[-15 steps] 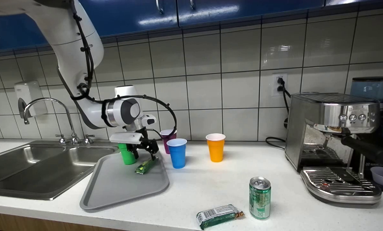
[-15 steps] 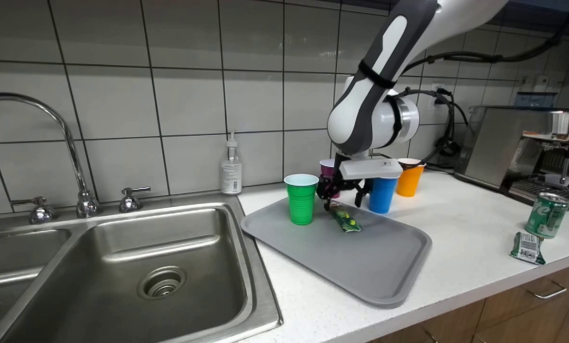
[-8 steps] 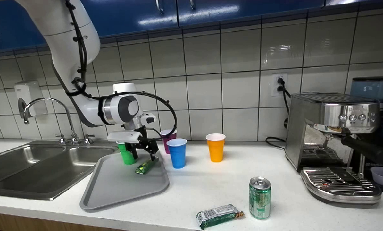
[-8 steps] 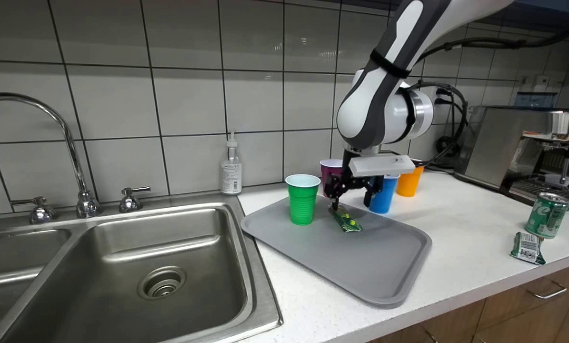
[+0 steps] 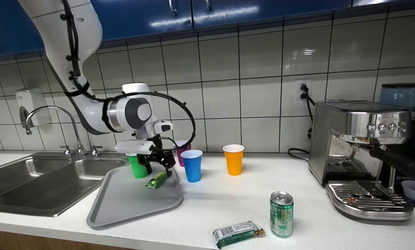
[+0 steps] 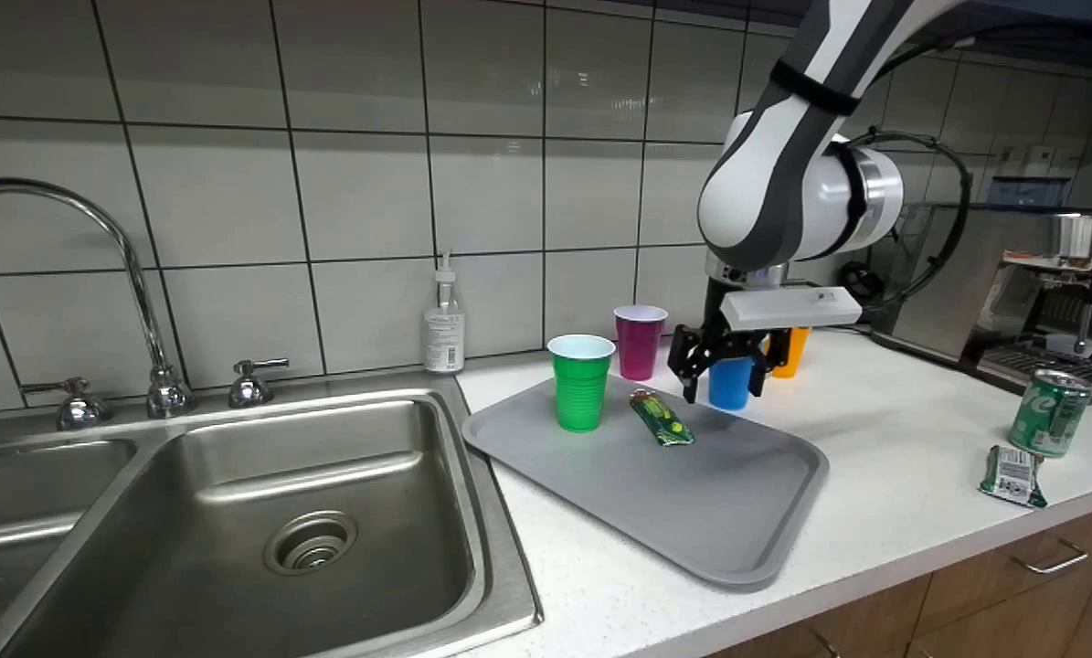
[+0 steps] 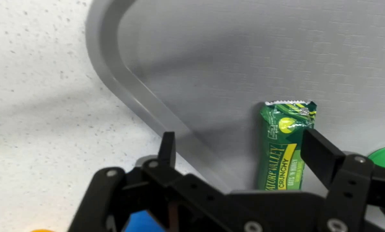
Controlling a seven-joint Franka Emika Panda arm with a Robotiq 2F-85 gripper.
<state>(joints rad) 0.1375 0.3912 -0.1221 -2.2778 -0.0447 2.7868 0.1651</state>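
- Pincer (image 7: 238, 139): fingers (image 7: 322, 156) wide apart, nothing gripped. In an exterior view a gap shows between it and the snack bar (image 6: 662, 419), the nearest thing.
- Snack bar lies flat on the tray (image 6: 692, 521), near the green cup (image 6: 579, 388), which stands upright on the same tray.
- Blue cup (image 5: 192, 168) upright on the surface (image 5: 207, 205), just off the tray's edge; purple cup (image 6: 639, 347) nearer the tiled wall (image 6: 591, 283), orange cup (image 5: 234, 161) further along.
- Handling, my judgement: work vertically first; shift sideways only with fingertips above the cup rims. A low sweep could tip the blue cup or drag the wrapper.
- For any grip here: centre over the bar, fingers across its narrow width. Wrist view shows it off-centre, toward the finger on the green cup's side. Wrapper probably slick; gentle squeeze advised.
- Hidden: in the wrist view the bar's near end sits behind the pincer's body; green, blue and orange cups appear only as cut-off slivers.
- In an exterior view the pincer masks part of the blue cup (image 6: 730, 391).
- Fingertip height above the tray: hard to read from any view.
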